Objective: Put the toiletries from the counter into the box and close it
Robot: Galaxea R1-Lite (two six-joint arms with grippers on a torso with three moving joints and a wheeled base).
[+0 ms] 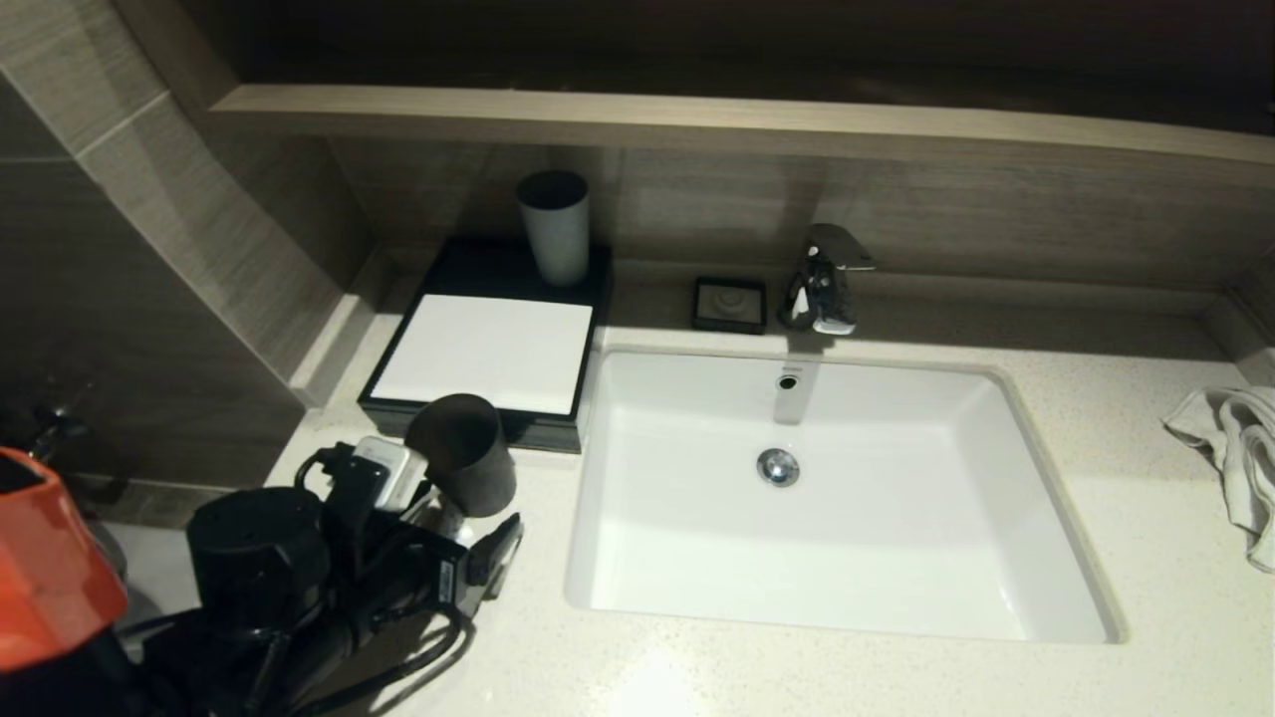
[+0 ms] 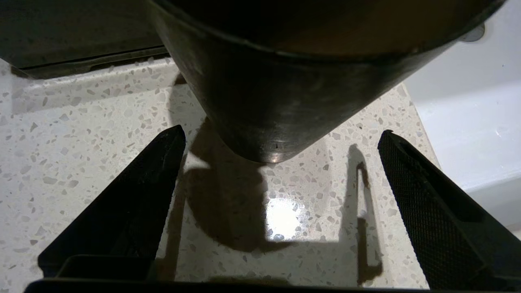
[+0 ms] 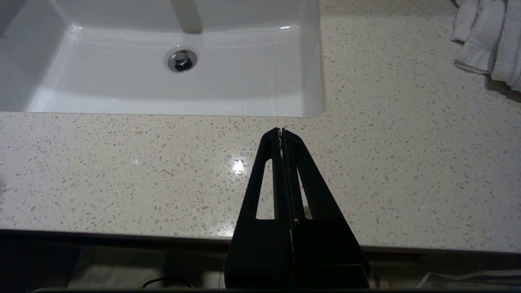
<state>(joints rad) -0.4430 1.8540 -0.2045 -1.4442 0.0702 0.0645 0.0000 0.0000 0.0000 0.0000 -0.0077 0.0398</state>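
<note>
No sachets show in any view. The black box [image 1: 478, 349] with its white top panel lies at the back left of the speckled counter [image 1: 1146, 558], its front drawer shut; its dark front edge shows in the left wrist view [image 2: 81, 44]. My left gripper [image 1: 468, 528] is open and empty, low over the counter in front of the box. A black cup [image 1: 460, 453] stands just beyond its fingertips [image 2: 163, 171], apart from them, and fills the top of the left wrist view [image 2: 285, 81]. My right gripper [image 3: 281, 131] is shut and empty above the counter's front edge.
A grey cup [image 1: 555, 227] stands on the back of the box. The white inset sink [image 1: 697, 558] is in the middle, with a faucet [image 1: 825, 279] and a small black soap dish [image 1: 730, 304] behind it. A white towel [image 1: 1235, 458] lies at the far right.
</note>
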